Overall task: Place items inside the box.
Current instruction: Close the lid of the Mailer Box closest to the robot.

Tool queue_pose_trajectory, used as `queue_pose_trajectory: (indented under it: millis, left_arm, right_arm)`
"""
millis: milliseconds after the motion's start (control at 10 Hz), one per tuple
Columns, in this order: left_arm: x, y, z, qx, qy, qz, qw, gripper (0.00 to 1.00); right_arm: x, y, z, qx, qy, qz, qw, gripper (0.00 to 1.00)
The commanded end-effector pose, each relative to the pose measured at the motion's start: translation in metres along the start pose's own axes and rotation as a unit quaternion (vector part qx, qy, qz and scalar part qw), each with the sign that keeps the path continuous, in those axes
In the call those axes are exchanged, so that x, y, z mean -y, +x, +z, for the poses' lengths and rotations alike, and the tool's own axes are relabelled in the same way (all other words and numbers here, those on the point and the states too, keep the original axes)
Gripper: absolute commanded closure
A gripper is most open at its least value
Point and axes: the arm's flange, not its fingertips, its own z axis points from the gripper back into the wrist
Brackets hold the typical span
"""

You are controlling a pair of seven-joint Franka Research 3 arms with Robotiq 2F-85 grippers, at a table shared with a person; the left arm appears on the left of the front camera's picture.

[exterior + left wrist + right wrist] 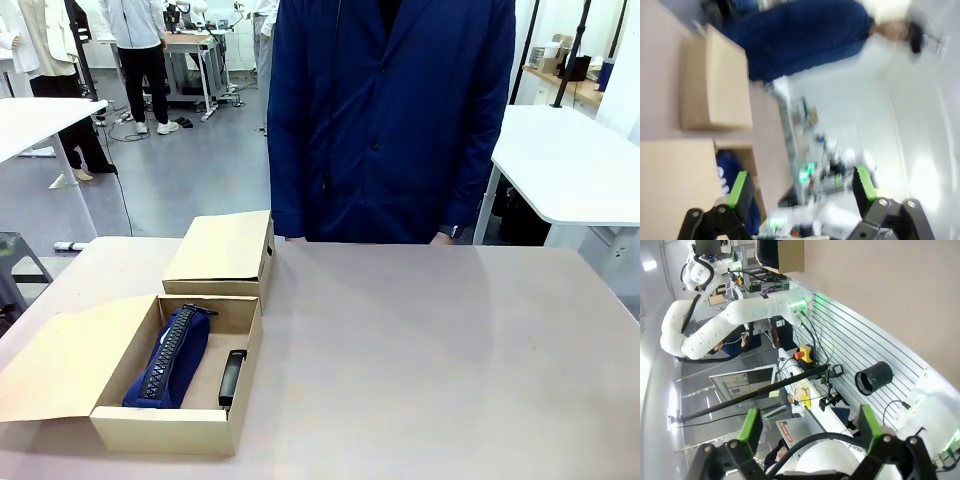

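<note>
- A smaller closed cardboard box [222,250] sits near the tabletop's [430,350] far left edge.
- A person in a dark blue coat [390,110] stands at the tabletop's far edge.
- White tables [575,160] stand beyond, right and left.

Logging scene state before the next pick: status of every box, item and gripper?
box: open, flap folded out left
pencil case: zipped, lying inside box
black stapler: inside box, against right wall
smaller box: closed
left gripper: open, empty
right gripper: open, empty
</note>
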Motion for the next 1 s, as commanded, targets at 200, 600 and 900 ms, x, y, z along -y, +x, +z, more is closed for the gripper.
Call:
queue_pose_trajectory:
  millis: [200,600,900]
  left_arm:
    - [0.001,-0.094,-0.118,-0.275,-0.076,-0.333,0.899,0.00]
    - [-0.009,-0.063,-0.101,-0.025,-0.167,-0.747,0.643,0.00]
    - [0.003,-0.009,-0.098,-0.134,-0.051,-0.482,0.864,0.00]
  right_arm:
    - [-0.001,-0.002,0.001,0.002,0.008,0.010,1.000,0.00]
    - [-0.001,-0.002,0.001,0.002,0.008,0.010,1.000,0.00]
    - [-0.001,-0.002,0.001,0.002,0.008,0.010,1.000,0.00]
